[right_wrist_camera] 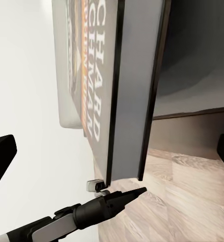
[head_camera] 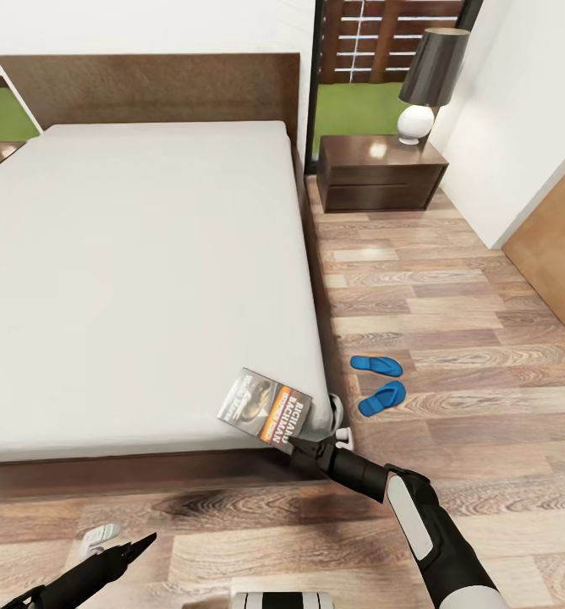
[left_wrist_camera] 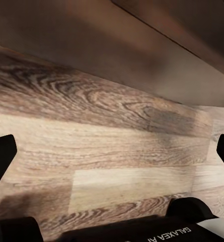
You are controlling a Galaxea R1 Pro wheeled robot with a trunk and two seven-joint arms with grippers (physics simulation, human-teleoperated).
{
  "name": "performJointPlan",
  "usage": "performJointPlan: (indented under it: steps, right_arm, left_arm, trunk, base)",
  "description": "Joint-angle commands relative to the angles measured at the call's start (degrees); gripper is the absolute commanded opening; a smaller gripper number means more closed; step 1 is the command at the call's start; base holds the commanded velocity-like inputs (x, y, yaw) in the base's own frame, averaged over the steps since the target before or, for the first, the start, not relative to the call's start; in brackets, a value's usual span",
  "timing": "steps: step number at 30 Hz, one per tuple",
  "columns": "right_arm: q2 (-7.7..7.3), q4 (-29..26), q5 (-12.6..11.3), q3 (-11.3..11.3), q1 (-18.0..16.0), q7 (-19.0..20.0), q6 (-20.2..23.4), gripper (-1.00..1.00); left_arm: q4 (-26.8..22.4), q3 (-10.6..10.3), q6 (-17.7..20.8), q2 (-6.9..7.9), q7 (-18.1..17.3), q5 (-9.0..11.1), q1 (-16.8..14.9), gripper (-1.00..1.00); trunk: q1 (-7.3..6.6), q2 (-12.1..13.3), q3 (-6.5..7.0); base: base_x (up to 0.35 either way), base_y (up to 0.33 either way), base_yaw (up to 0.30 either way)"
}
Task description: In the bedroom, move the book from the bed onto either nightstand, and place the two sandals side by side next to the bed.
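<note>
So here we're parked at the foot of the bed [head_camera: 130,279], which takes up most of the left half of the head view. The book [head_camera: 266,405] sits right at the bed's near right corner, poking over the mattress edge, cover up with the white lettering readable. Our right gripper [head_camera: 304,446] comes in from the lower right and reaches up to that corner, touching the book's lower edge; in the right wrist view the book [right_wrist_camera: 109,96] hangs edge-on between widely spread fingertips, so we can't tell if it's actually pinched.

Our left gripper [head_camera: 139,546] hangs low at the bottom left over the floor [head_camera: 452,279], fingers spread wide open but seen edge-on in the head view. Its wrist view shows floor planks and the dark bed frame [left_wrist_camera: 142,45].

The two sandals [head_camera: 379,381] lie on the floor right of the bed, near each other, angled differently. The nightstand [head_camera: 380,172] stands at the upper right beside the headboard [head_camera: 147,85], with a lamp [head_camera: 429,80] on top. The floor strip between bed and wall leads to it.
</note>
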Motion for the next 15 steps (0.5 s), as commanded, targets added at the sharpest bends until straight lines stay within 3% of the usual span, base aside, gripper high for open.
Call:
performJointPlan:
  steps: [1,15]
  right_arm:
    - [0.05,0.0,-0.1,-0.2,0.0,0.1,0.3,1.00]
    - [0.05,0.0,-0.1,-0.2,0.0,0.1,0.3,1.00]
  left_arm:
    - [0.0,0.4,0.1,-0.01,-0.2,-0.5,0.0,1.00]
    - [0.0,0.5,0.1,-0.01,-0.2,-0.5,0.0,1.00]
  trunk:
    - [0.00,0.0,-0.03]
    - [0.00,0.0,-0.03]
  base:
    - [0.017,0.015,0.000]
    - [0.002,0.002,0.000]
